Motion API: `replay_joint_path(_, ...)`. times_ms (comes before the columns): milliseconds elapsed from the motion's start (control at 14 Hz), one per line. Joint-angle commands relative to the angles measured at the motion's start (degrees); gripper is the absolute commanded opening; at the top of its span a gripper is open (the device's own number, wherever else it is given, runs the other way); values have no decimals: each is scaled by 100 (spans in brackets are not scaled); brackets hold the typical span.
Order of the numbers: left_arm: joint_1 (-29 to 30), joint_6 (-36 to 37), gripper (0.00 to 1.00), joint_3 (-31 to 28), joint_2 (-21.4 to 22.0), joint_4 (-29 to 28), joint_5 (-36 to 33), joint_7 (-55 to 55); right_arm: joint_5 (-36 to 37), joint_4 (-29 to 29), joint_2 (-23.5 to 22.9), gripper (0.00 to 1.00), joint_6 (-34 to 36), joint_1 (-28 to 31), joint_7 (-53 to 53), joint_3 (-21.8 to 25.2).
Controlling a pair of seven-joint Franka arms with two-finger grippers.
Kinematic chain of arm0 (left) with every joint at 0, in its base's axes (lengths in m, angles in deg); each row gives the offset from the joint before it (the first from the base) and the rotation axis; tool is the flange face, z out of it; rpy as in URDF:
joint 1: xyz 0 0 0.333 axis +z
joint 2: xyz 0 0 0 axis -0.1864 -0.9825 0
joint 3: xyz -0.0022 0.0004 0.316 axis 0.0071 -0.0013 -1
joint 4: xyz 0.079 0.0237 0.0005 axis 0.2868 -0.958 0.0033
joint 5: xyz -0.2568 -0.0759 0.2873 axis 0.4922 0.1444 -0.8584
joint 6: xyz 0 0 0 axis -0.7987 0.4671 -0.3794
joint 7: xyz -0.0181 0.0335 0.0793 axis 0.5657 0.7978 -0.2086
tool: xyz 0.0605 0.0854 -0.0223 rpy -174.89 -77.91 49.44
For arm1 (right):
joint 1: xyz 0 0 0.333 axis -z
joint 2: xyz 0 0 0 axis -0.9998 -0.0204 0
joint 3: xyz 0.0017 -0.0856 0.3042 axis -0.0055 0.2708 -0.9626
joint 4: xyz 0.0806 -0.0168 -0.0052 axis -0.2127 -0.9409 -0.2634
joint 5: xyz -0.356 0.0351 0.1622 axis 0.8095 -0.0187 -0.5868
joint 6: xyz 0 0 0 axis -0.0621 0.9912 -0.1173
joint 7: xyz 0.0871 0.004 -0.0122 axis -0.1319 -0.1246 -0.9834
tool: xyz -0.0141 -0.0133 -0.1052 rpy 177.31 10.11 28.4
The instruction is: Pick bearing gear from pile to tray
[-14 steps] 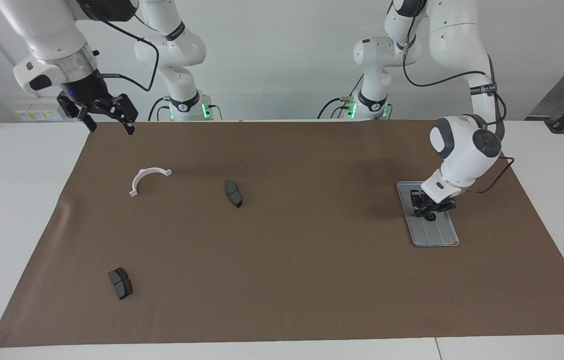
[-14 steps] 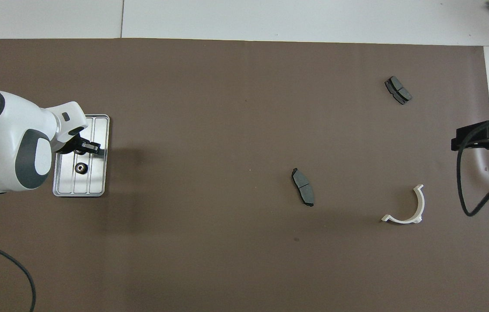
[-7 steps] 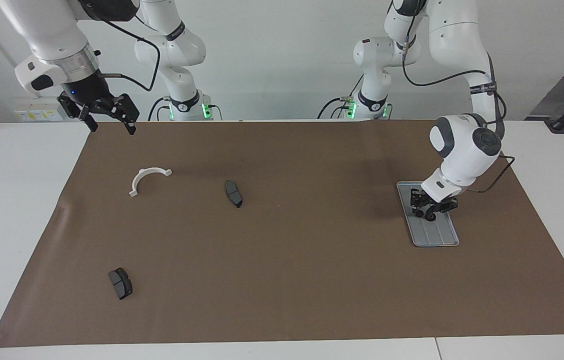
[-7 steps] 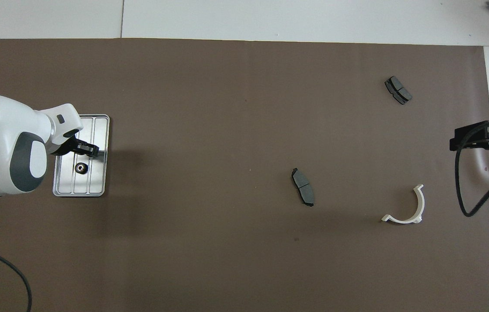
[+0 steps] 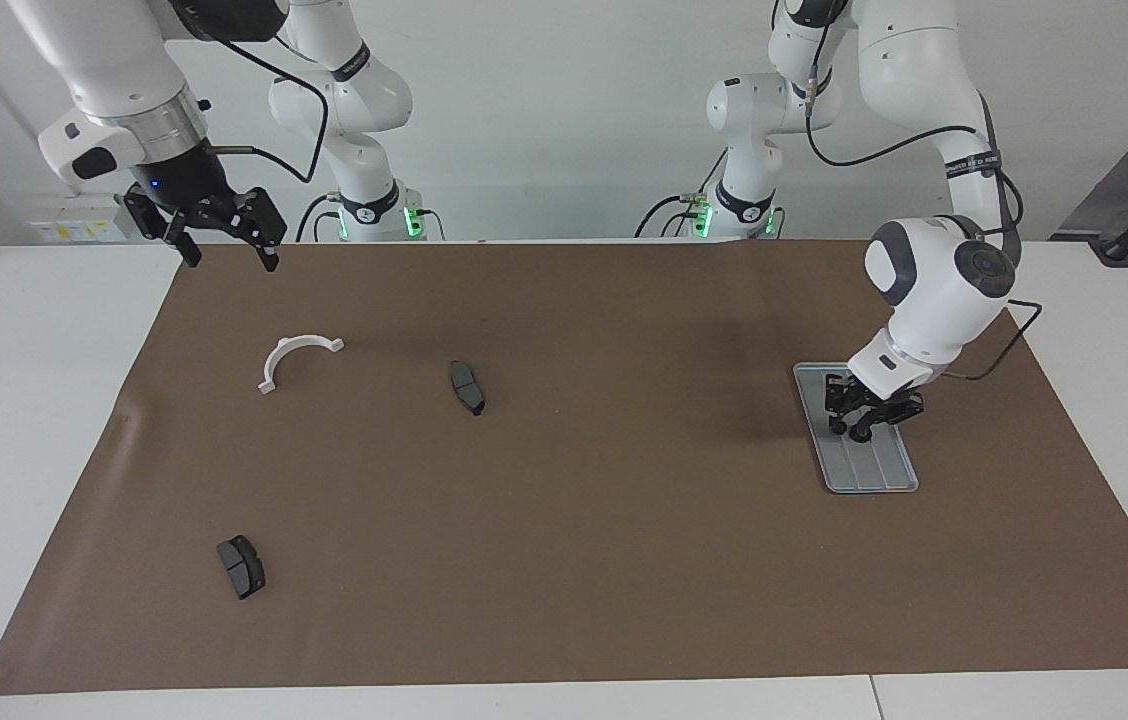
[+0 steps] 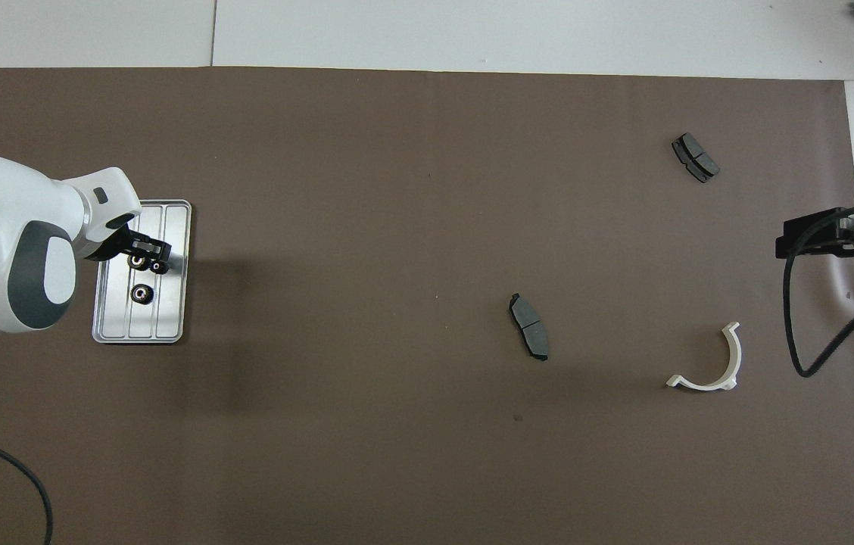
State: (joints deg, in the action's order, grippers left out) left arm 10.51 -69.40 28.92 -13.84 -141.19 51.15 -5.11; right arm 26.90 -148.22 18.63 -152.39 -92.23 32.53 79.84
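**partsguy:** Fingers (image 5: 837, 422) on the left gripper (image 5: 866, 420) were spread apart, gripping nothing, low over the tray (image 5: 884, 478). Two bearing gears (image 6: 137, 261) lay in the tray right under the tips. A third gear (image 6: 141, 294) sat in the same tray, nearer the robots than that pair.

**bolt99:** And the right gripper (image 5: 229, 250)?

**partsguy:** It was up in the air over the brown mat (image 5: 574, 550) edge at its own end of the tabletop (image 5: 44, 400), fingers wide and empty. The closest thing to them was the white bracket (image 5: 296, 357). One brake pad (image 5: 467, 387) and the second brake pad (image 5: 241, 566) lay well apart from both sets of fingers.
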Motion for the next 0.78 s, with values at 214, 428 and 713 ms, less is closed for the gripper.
replay_joint_path(214,-275,1641,45,-18,543,723,-5,-482,85,-24,16,100,-90,-117,91,158)
replay_joint_path(428,-434,2241,56,-1,884,1024,-127,-597,50,-33,16,100,-90,-38,64,158)
replay_joint_path(713,-425,2750,81,-9,1552,1015,-128,-597,50,-41,24,100,-98,-82,64,158)
